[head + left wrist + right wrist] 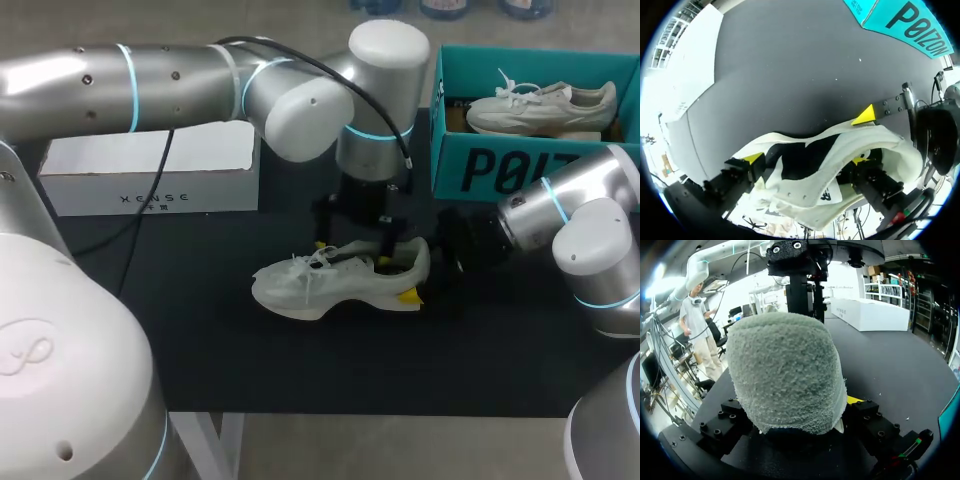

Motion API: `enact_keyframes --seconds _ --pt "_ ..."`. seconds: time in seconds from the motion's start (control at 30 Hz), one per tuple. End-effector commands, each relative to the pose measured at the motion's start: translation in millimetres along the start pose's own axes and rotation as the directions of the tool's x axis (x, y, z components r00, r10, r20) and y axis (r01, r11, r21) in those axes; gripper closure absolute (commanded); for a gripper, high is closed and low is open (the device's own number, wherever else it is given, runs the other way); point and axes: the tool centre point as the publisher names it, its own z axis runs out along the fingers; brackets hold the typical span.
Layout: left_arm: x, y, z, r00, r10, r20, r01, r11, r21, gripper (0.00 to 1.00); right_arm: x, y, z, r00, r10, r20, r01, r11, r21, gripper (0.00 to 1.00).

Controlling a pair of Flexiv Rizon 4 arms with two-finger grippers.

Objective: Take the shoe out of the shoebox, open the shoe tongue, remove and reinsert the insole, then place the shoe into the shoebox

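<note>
At the left of the black table [200,330] a white box [150,170] lies clear of the work. Just past it, my left gripper [352,245] hangs straight down over the pale sneaker [320,285], which stands on its sole in the middle of the table, toe to the left, outside the shoebox. This gripper's fingers are spread wide, their tips at the mouth of the shoe. The tongue [815,175] is slack between them and, as far as the left wrist view shows, not pinched. The sneaker looks light, with a soft, floppy upper and laces that would bunch or slip if pulled. The firmer sole and heel cup seem the better places to hold it, with the tongue lifted by its free edge. I cannot make out the insole inside the dark opening. Further right, my right gripper [415,272] is closed on the fuzzy-lined heel [785,370]. One yellow tip is on each side, steadying the shoe. At the far right stands the teal shoebox [480,170], open, with a second sneaker [540,105] inside it.
</note>
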Motion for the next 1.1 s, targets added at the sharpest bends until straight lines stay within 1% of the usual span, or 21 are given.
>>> enact_keyframes --seconds 0.03,0.1,0.23,0.4,0.53,0.57,0.6,0.63,0.67,0.8,0.87,0.9,0.97,1.1 --pt "-12.6 12.5 -8.9 0.999 -0.041 0.012 0.041 0.999 0.024 0.00 -0.5 -4.8 7.7 1.000 0.001 0.001 -0.001 1.000 0.001 1.00" --pt "-17.7 17.4 -14.2 0.998 -0.065 0.017 0.064 0.998 0.028 0.00 -0.5 -4.8 7.7 1.000 0.001 0.001 -0.001 1.000 0.001 1.00" --pt "-28.8 24.5 -24.9 0.994 -0.108 -0.031 0.110 0.993 0.051 0.00 -0.5 -4.8 7.7 1.000 0.001 0.001 -0.001 1.000 0.001 1.00" --pt "-27.4 25.9 -35.7 0.988 -0.133 -0.079 0.137 0.989 0.052 0.00 -0.5 -4.8 7.7 1.000 0.001 0.001 -0.001 1.000 0.001 1.00" --pt "-24.6 25.9 -37.2 0.982 -0.158 -0.099 0.163 0.986 0.045 0.00 -0.5 -4.8 7.7 1.000 0.001 0.001 -0.001 1.000 0.001 1.00" --pt "-24.2 26.0 -37.1 0.979 -0.171 -0.110 0.177 0.983 0.047 0.14 -0.5 -4.8 7.7 1.000 0.001 0.001 -0.001 1.000 0.001 1.00" --pt "-23.8 26.1 -37.1 0.978 -0.171 -0.119 0.178 0.983 0.046 0.61 -0.5 -4.8 7.7 1.000 0.001 0.001 -0.001 1.000 0.001 1.00" --pt "-23.2 26.2 -37.1 0.975 -0.181 -0.129 0.187 0.981 0.042 0.84 -0.5 -4.8 7.7 1.000 0.001 0.001 -0.001 1.000 0.001 1.00" --pt "-21.9 26.1 -37.2 0.974 -0.181 -0.135 0.188 0.981 0.043 1.00 -0.5 -4.8 7.7 1.000 0.001 0.001 -0.001 1.000 0.001 1.00" --pt "-17.5 25.1 -39.8 0.965 -0.199 -0.172 0.206 0.978 0.023 1.00 -0.5 -4.8 7.7 1.000 0.001 0.001 -0.001 1.000 0.001 1.00" --pt "-12.0 24.0 -43.7 0.962 -0.187 -0.200 0.196 0.980 0.024 1.00 -0.5 -4.8 7.7 1.000 0.001 0.001 -0.001 1.000 0.001 1.00" --pt "-9.6 23.4 -44.9 0.961 -0.178 -0.212 0.188 0.982 0.030 1.00 -0.5 -4.8 7.7 1.000 0.001 0.001 -0.001 1.000 0.001 1.00" --pt "-6.0 22.9 -48.1 0.949 -0.154 -0.274 0.176 0.983 0.056 1.00 -0.5 -4.8 7.7 1.000 0.001 0.001 -0.001 1.000 0.001 1.00" --pt "-3.9 24.7 -55.7 0.922 -0.132 -0.365 0.174 0.981 0.084 1.00 -0.5 -4.8 7.7 1.000 0.001 0.001 -0.001 1.000 0.001 1.00"
